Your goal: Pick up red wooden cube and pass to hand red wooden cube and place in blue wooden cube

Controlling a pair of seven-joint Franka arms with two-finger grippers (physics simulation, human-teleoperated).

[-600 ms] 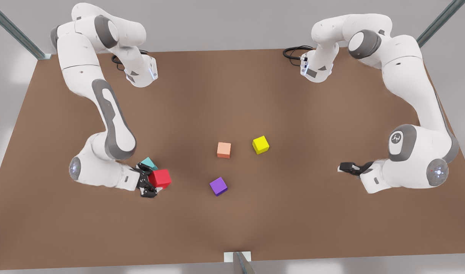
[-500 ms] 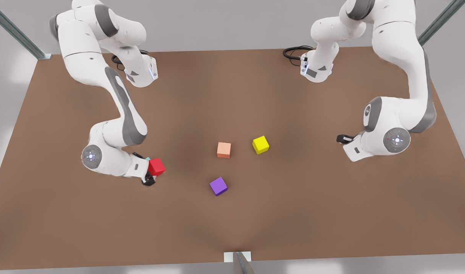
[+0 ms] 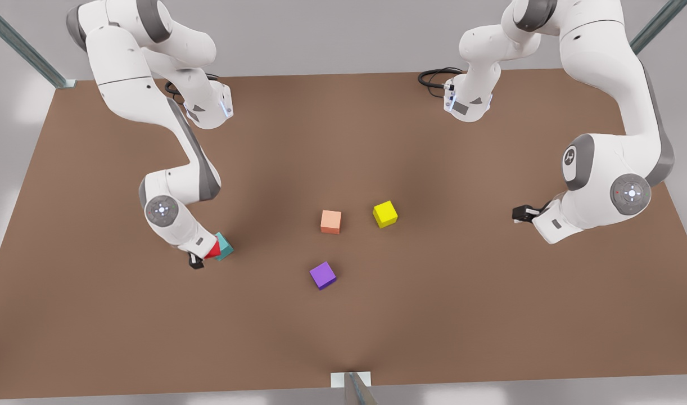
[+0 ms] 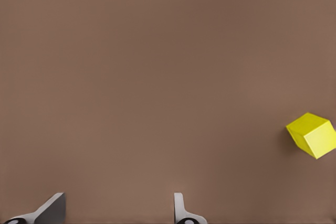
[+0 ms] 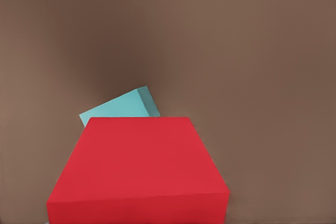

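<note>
My right gripper (image 3: 202, 257) works at the front view's left and is shut on the red wooden cube (image 3: 212, 251). The wrist hides most of that cube. The blue wooden cube (image 3: 225, 246), teal in colour, lies on the table just beside it, on the side toward the front view's right. In the right wrist view the red wooden cube (image 5: 139, 169) looms close, and the blue wooden cube (image 5: 121, 109) peeks out behind it. I cannot tell whether they touch. My left gripper (image 3: 520, 214) waits at the front view's right. It stands open (image 4: 115, 216) with nothing between its fingers.
A salmon cube (image 3: 330, 221), a yellow cube (image 3: 385, 214) and a purple cube (image 3: 322, 275) lie apart near the middle of the brown table (image 3: 343, 326). The yellow cube (image 4: 312, 135) also shows in the left wrist view. Both arm bases stand at the far edge.
My right gripper has carried the red cube toward the front view's left and up against the teal cube, the wrist turning over it. The left arm lifted, then shifted slightly right.
</note>
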